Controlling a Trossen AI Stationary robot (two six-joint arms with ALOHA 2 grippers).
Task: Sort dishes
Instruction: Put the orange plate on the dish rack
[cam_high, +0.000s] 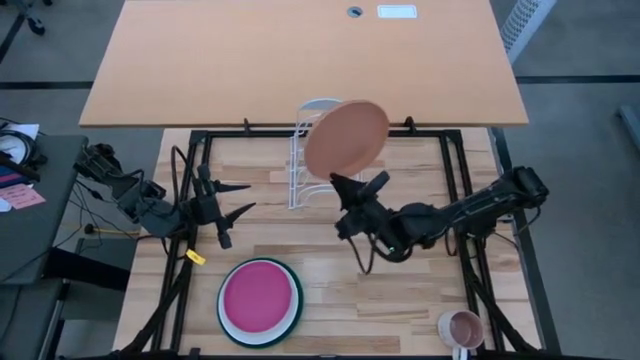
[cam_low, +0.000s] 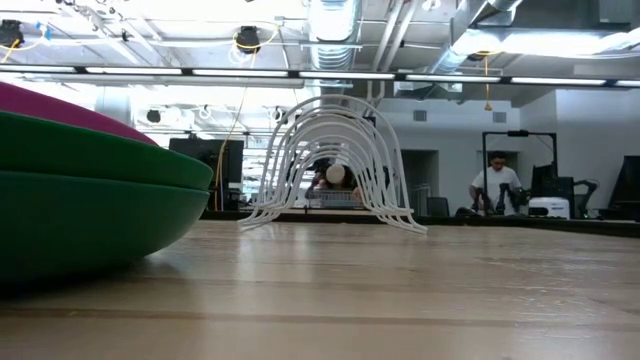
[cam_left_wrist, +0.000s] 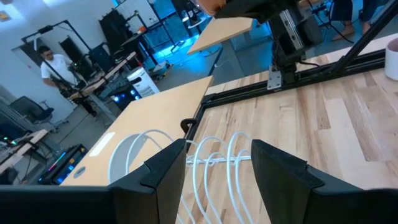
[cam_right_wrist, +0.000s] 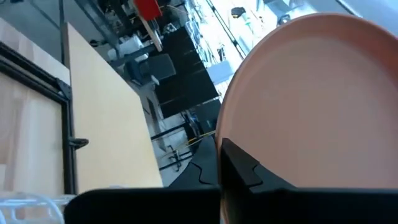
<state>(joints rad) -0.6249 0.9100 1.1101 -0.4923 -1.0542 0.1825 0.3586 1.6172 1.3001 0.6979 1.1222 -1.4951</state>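
Observation:
The terracotta-brown plate (cam_high: 345, 138) hangs in the air over the white wire rack (cam_high: 305, 160) at the table's far middle, with my right gripper (cam_high: 358, 182) shut on it; the right wrist view shows its face (cam_right_wrist: 311, 93). The other dishes form a stack near the table's front left: the magenta-pink plate (cam_high: 258, 295) on the white plate (cam_high: 290, 315) on the dark green plate (cam_low: 90, 200). My left gripper (cam_high: 238, 198) stands open to the left of the rack, well above the table, its fingers (cam_left_wrist: 168, 171) empty and pointing toward the rack's wires (cam_left_wrist: 211, 155). My right gripper pinches the terracotta plate's rim (cam_right_wrist: 239, 124) between its two fingers, on the plate's near side (cam_high: 347, 172). The fingers reach out from the table's near side toward the far edge, about level. The plate is lifted clear and tilted, above the rack's top.
A small pink mug (cam_high: 463, 328) stands at the near right corner. A black frame (cam_high: 455, 160) runs round the wooden table top. A large tan board (cam_high: 300, 60) lies beyond the far edge. People (cam_low: 497, 180) are in the room behind.

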